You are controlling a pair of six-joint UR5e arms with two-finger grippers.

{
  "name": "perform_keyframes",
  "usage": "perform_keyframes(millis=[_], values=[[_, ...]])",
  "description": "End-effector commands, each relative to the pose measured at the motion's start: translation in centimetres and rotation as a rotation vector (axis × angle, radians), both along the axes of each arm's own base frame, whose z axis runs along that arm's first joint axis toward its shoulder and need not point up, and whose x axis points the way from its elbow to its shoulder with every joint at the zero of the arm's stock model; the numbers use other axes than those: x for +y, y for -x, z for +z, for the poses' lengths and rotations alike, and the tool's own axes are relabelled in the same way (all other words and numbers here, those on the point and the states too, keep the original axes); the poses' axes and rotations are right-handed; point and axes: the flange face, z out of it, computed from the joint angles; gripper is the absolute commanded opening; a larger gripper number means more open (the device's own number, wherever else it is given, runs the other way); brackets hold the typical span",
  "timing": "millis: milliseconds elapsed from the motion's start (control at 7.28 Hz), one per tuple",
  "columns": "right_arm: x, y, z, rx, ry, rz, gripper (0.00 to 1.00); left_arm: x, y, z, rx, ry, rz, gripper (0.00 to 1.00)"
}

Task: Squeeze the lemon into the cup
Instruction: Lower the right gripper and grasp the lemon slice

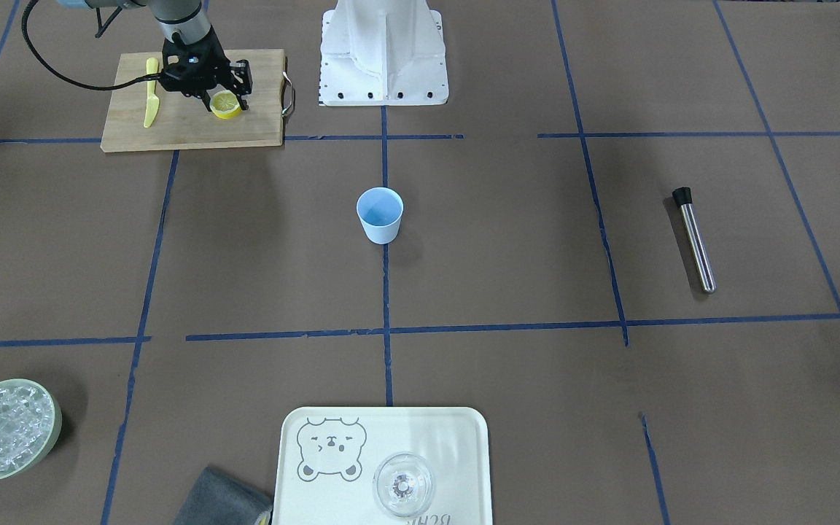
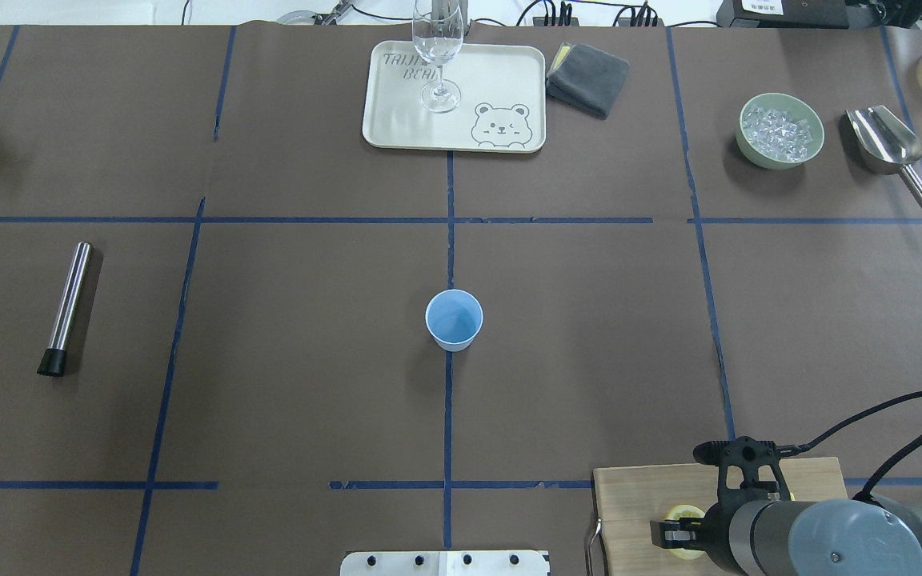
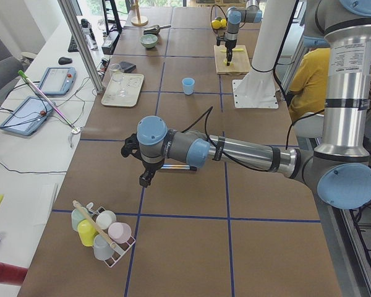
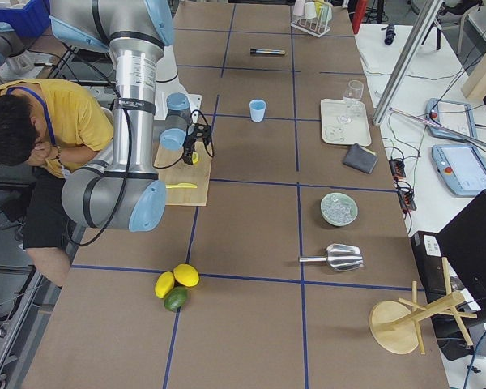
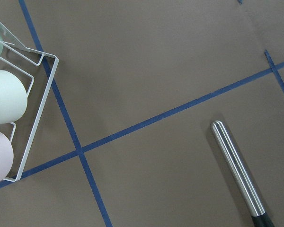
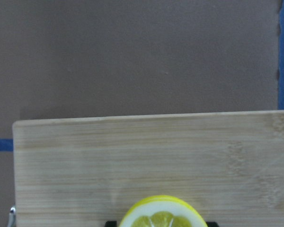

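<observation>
The lemon [image 1: 224, 108] sits cut face up near one end of the wooden cutting board [image 1: 194, 133]. My right gripper [image 1: 226, 100] comes down on it from above. In the right wrist view the dark pads show on both sides of the lemon, but it is still closing and not yet shut on it. The light-blue cup [image 1: 380, 215] stands upright and empty at the table's middle, well away from the board. My left gripper [image 3: 144, 181] hovers over the table's far end near the steel rod [image 5: 236, 170]. Whether it is open or shut I cannot tell.
A yellow knife [image 1: 150, 98] lies on the board beside the gripper. A tray [image 2: 397, 120] carries a clear glass [image 2: 437, 56]. A grey cloth [image 2: 587, 78], an ice bowl [image 2: 779, 130] and a metal scoop [image 2: 887, 144] stand beyond. A cup rack [image 3: 102, 232] is nearby. A person [image 4: 32, 138] sits by the robot.
</observation>
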Motion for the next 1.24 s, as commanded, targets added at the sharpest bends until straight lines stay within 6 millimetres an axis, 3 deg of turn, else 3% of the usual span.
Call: perform_keyframes(millis=[0, 825, 1100], values=[[-1.1, -0.7, -0.4, -0.008, 0.001, 0.028, 0.61, 0.0, 0.1, -0.1, 0.000, -0.002, -0.002, 1.00], [-1.1, -4.0, -3.0, -0.046, -0.002, 0.034, 0.64, 0.6, 0.1, 0.1, 0.001, 0.006, -0.001, 1.00], [-3.3, -5.5, -5.0, -0.091, -0.003, 0.092, 0.64, 0.9, 0.1, 0.0, 0.001, 0.004, -0.001, 1.00]])
